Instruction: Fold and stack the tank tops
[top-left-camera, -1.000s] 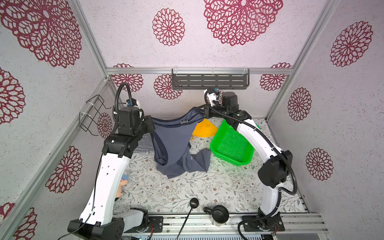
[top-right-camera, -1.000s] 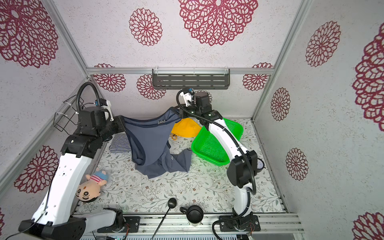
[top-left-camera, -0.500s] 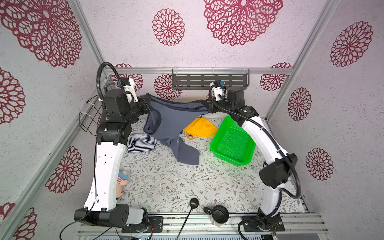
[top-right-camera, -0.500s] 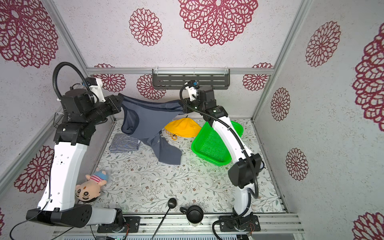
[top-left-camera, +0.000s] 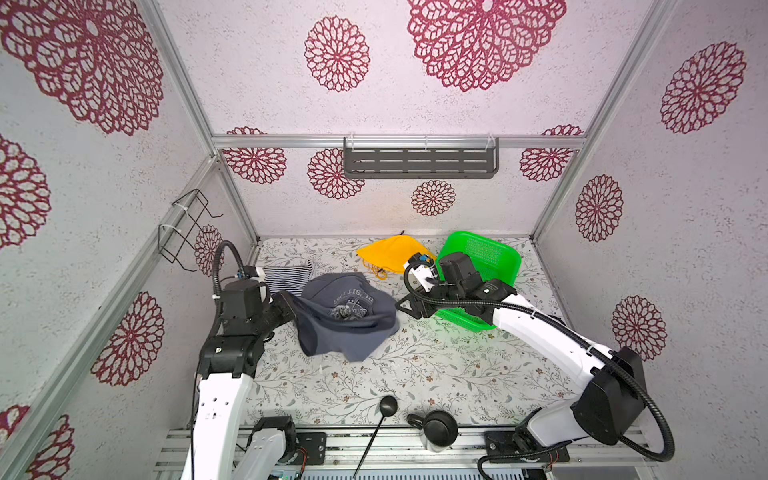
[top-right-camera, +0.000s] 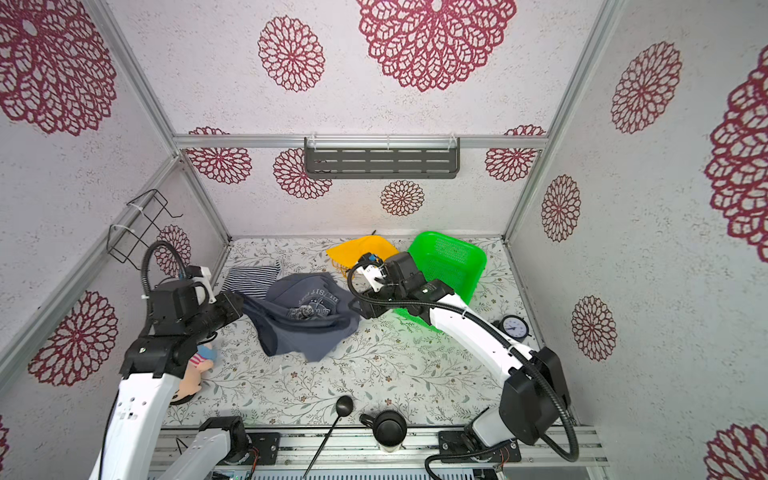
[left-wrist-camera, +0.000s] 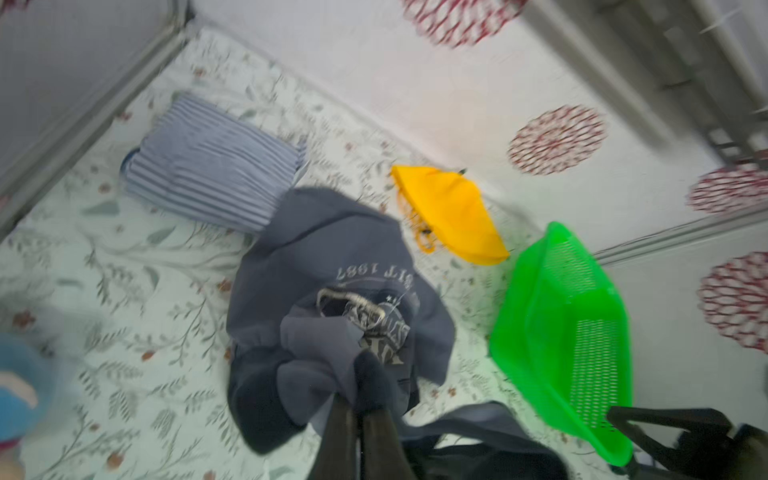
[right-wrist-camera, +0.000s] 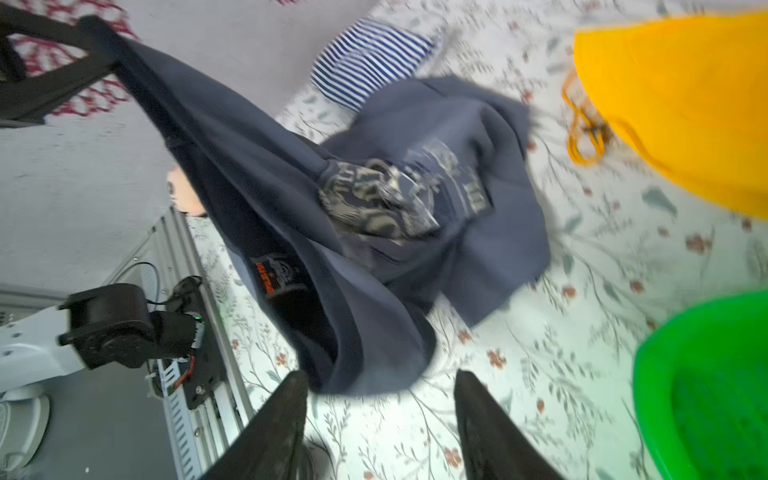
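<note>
The slate blue-grey tank top (top-left-camera: 347, 322) (top-right-camera: 305, 326) lies in a crumpled heap mid-table, its cream print partly showing (right-wrist-camera: 415, 195). My left gripper (top-left-camera: 293, 305) (left-wrist-camera: 359, 403) is shut on one edge of it at the heap's left side and holds that edge a little off the table. To the heap's right my right gripper (top-left-camera: 405, 307) (right-wrist-camera: 380, 376) stands open; the cloth's hem lies just ahead of its fingers, not between them. A folded navy-and-white striped tank top (top-left-camera: 286, 280) (left-wrist-camera: 208, 166) lies at the back left, partly under the grey one.
A yellow hat (top-left-camera: 390, 253) lies at the back, with a tilted green basket (top-left-camera: 494, 249) beside it behind my right arm. A doll (top-right-camera: 195, 365) lies by the left wall. A ladle (top-left-camera: 388, 405) and black mug (top-left-camera: 436, 424) sit at the front edge, a dial gauge (top-right-camera: 514, 326) at the right.
Both arms came down from high at the back. My right gripper opened and let go of the blue-grey top, which dropped into a heap. My left gripper kept its hold.
</note>
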